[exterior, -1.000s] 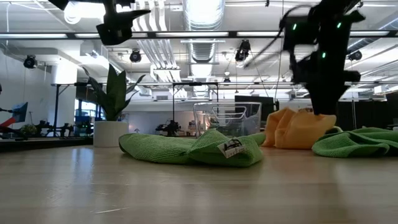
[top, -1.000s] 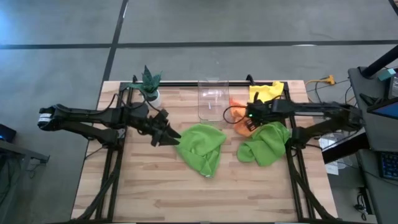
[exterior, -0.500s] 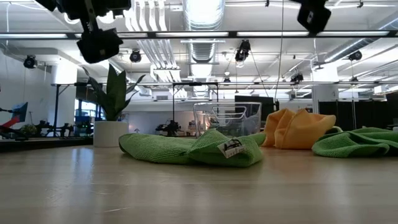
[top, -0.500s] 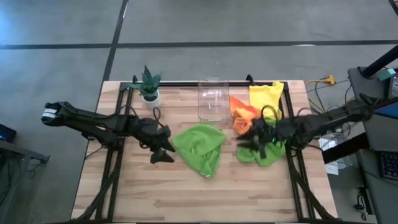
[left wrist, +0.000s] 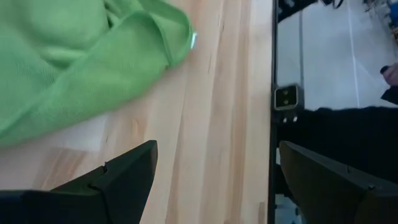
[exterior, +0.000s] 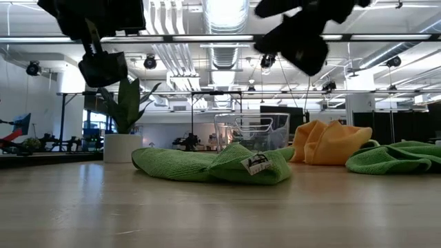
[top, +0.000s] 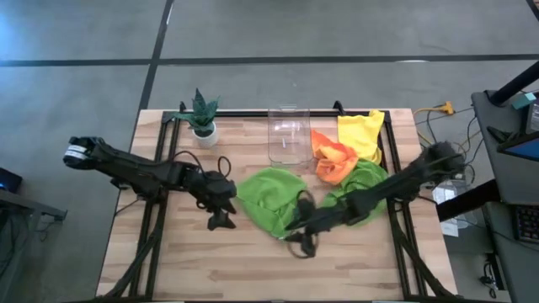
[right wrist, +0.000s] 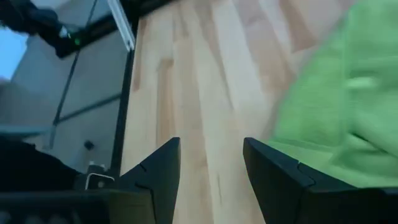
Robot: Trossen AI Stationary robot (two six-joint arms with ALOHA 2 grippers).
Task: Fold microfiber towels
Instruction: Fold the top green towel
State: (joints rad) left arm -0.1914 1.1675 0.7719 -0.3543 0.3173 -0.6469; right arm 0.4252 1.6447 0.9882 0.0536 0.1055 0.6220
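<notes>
The left gripper (top: 221, 220) is hanging above the bare wooden table (top: 168, 261), just beside the near left edge of the centre green towel (top: 271, 200). Its fingers (left wrist: 118, 177) are standing wide apart and are gripping nothing; only bare wood and a corner of that towel are lying ahead of them.

The right gripper (top: 300, 242) is reaching across from the right side and is hovering over the near edge of the same centre green towel. Its fingers (right wrist: 155, 180) are standing partly apart with nothing between them; bare table planks are showing through the gap, and green cloth is lying off to one side.

The centre green towel is lying crumpled in the middle of the table, with a small label showing on its front fold in the low view (exterior: 256, 164). A second green towel (top: 364, 192) is lying bunched to its right, partly under the right arm. The orange towel (top: 333, 157) is lying behind that, touching the yellow towel (top: 362, 132) at the far right corner. A clear bin (top: 286, 133) is standing at the far centre, and a potted plant (top: 202, 114) is standing at the far left.
</notes>
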